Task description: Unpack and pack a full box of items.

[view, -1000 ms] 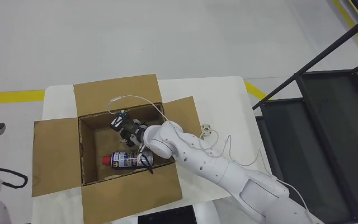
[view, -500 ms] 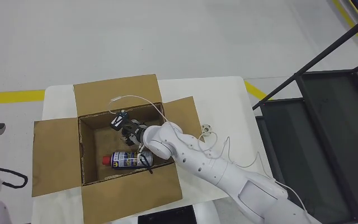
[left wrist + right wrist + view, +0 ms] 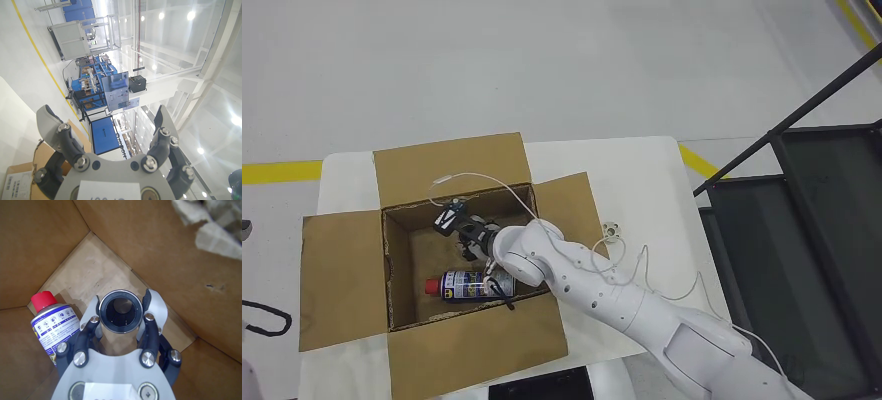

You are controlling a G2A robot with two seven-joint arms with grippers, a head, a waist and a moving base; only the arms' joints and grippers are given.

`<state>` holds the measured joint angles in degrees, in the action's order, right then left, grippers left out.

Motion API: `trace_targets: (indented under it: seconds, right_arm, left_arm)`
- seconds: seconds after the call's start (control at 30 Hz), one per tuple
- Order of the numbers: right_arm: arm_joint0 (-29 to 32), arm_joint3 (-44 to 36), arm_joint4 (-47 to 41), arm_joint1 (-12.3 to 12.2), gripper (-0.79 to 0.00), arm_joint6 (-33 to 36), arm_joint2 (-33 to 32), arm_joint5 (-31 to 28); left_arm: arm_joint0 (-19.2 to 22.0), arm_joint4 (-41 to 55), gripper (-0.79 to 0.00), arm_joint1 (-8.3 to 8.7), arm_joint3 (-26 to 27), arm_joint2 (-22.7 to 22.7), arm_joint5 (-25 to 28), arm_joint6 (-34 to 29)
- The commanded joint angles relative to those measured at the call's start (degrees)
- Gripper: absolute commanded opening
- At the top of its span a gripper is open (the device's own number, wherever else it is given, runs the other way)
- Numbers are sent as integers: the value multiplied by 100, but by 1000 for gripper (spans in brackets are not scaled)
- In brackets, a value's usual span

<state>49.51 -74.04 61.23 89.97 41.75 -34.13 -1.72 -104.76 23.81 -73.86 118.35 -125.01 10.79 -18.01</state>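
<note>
One bearing [image 3: 121, 330] in right end effector [image 3: 121, 306] between can [image 3: 54, 325], box wall [image 3: 170, 266].

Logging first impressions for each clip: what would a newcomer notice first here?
The right gripper, deep inside the open cardboard box, clamps a hollow metal sleeve. Beside it, a red-capped spray can lies on its side on the box floor. The left gripper is open, aimed up at the hall ceiling.

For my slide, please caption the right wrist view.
Right end effector holds a hollow cylinder inside the box, beside a spray can.
</note>
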Motion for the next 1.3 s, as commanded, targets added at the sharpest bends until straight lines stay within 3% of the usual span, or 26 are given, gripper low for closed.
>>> trace_targets:
  seconds: [0.0,0.1,1.27]
  right_arm:
    - [4,-13,20,3,-702,2,-26,-18]
    - [42,-67,67,-6,-785,19,-92,-37]
    - [1067,-2289,1037,-414,-785,884,-1085,-561]
  left_arm:
    - [0,0,0,0,0,0,0,0]
    - [0,0,0,0,0,0,0,0]
    - [0,0,0,0,0,0,0,0]
